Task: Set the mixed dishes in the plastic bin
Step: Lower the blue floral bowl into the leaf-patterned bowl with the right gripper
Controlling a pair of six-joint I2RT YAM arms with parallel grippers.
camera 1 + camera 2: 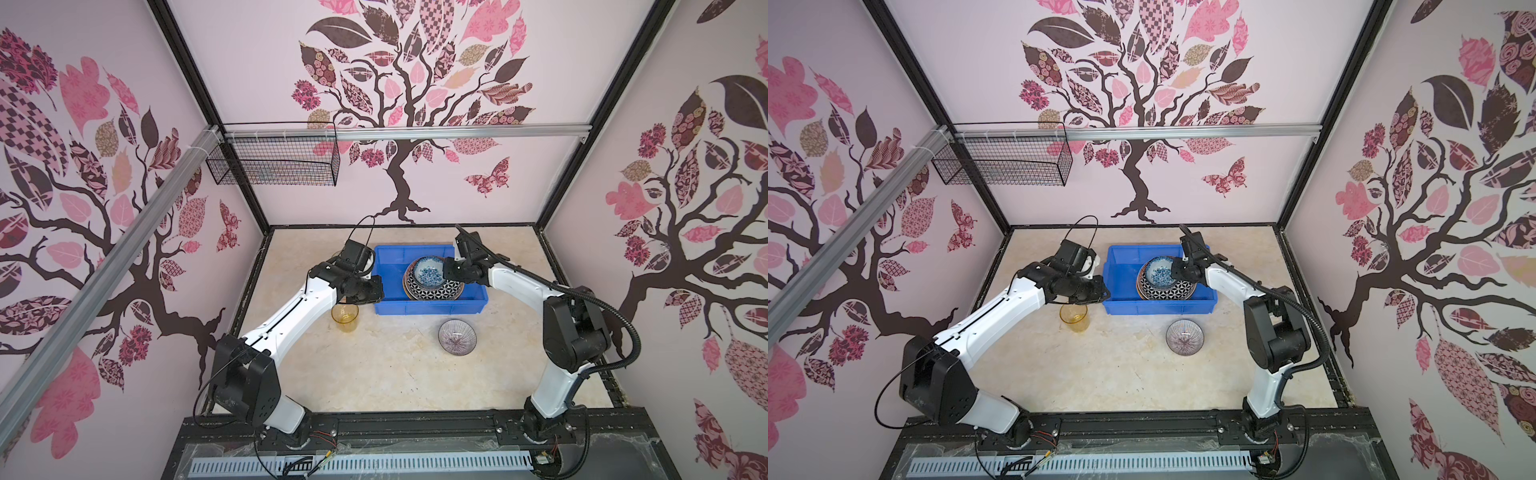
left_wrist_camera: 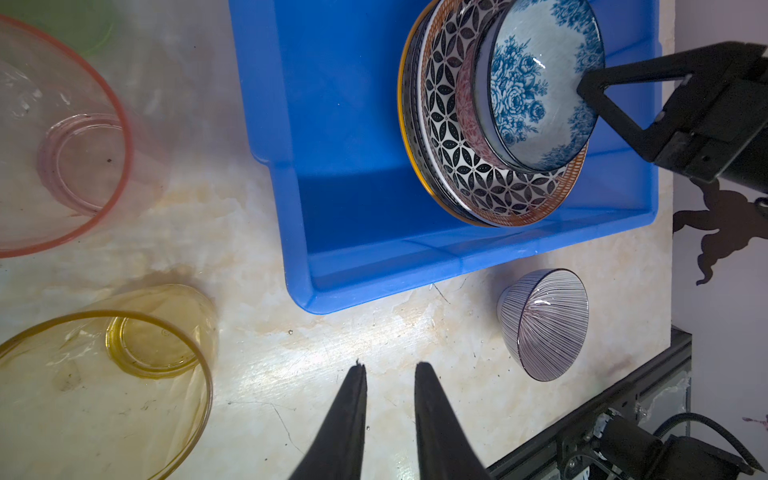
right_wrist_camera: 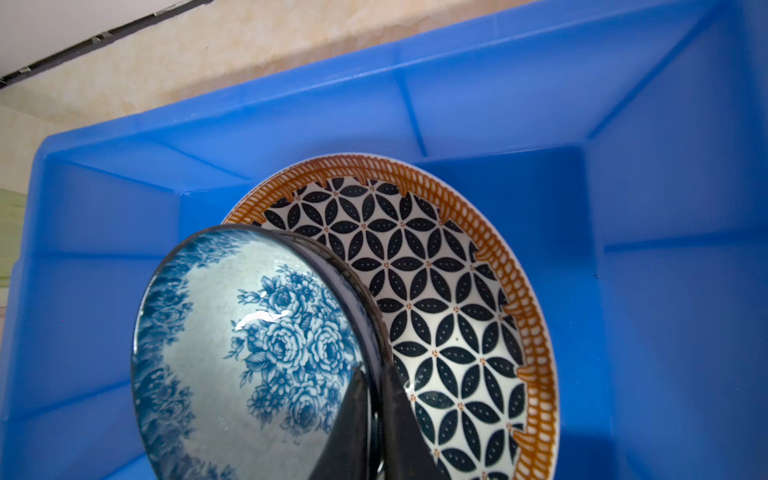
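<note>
Pink walls papered with a leafy tree were seen round a pale, marbled desk (image 1: 374,374), and toward its back the blue bin (image 1: 432,309) was set, smooth plastic with a lipped rim. Inside, at its right side, the plates (image 1: 434,291) were stacked: round, glazed, a black-and-white petal lattice on top, ringed in orange. A pink bowl (image 2: 465,104) was nested on them, and in it the blue bowl (image 1: 430,270) was held tilted, its glossy floral inside catching the light.

The right claw (image 3: 374,374) was closed to a narrow slit about that bowl's thin rim, one finger inside, one outside. The left claw (image 2: 388,368) was parted a little, nothing between its fingers, above bare desk.

Outside the bin, four pieces were left: a striped bowl (image 1: 457,337), conical and finely lined, a green piece, an amber tumbler (image 1: 345,318) and a pink tumbler (image 2: 62,137), both thin and translucent.

Trouble could be expected here! Glaze on glaze is slippery. If the tilted bowl were let go too early, it could be sent sliding or clattering, and a rim could be chipped. The amber tumbler, close under the left arm, could be toppled by a careless sweep.
</note>
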